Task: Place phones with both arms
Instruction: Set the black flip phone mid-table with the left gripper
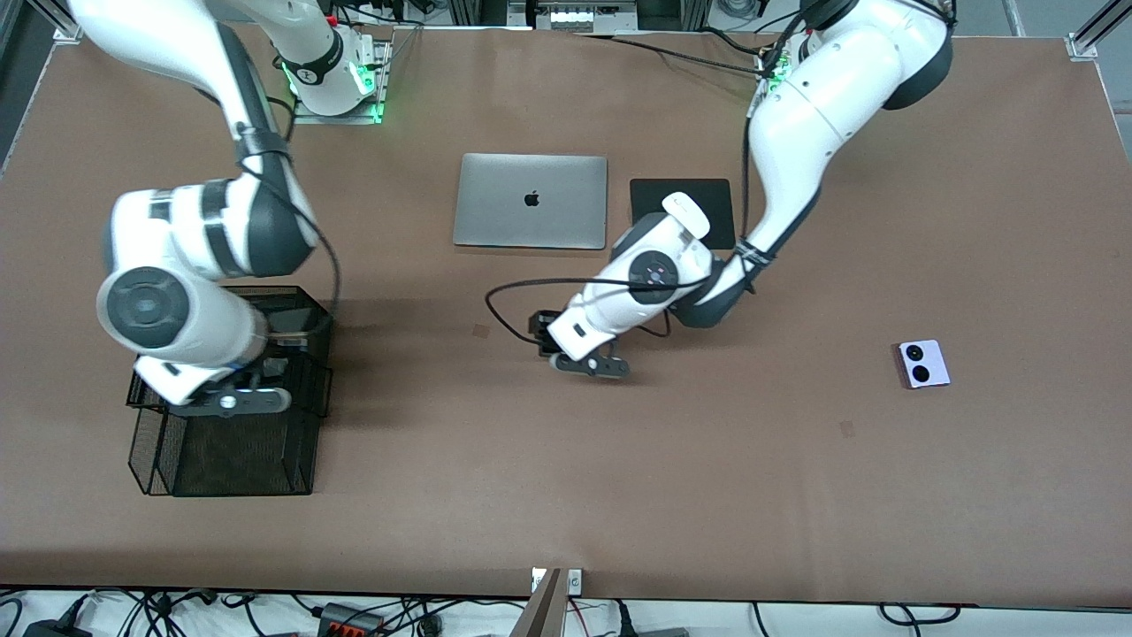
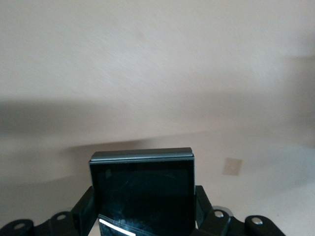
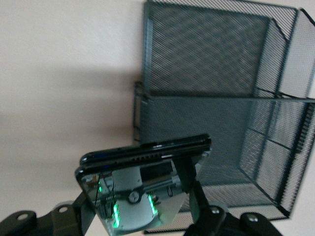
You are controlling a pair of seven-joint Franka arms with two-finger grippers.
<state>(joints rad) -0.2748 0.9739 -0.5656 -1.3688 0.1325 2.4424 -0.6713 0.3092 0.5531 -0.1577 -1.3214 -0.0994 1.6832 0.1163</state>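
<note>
My right gripper is over the black mesh basket at the right arm's end of the table, mostly hidden by its own wrist. In the right wrist view the gripper is shut on the long black slab phone, held by the basket's edge. My left gripper is over the middle of the table. In the left wrist view it is shut on the small squarish black flip phone. The lavender-white flip phone lies on the table toward the left arm's end.
A closed silver laptop lies farther from the front camera than my left gripper, with a black pad beside it, partly covered by the left arm. The brown table runs bare along its near edge.
</note>
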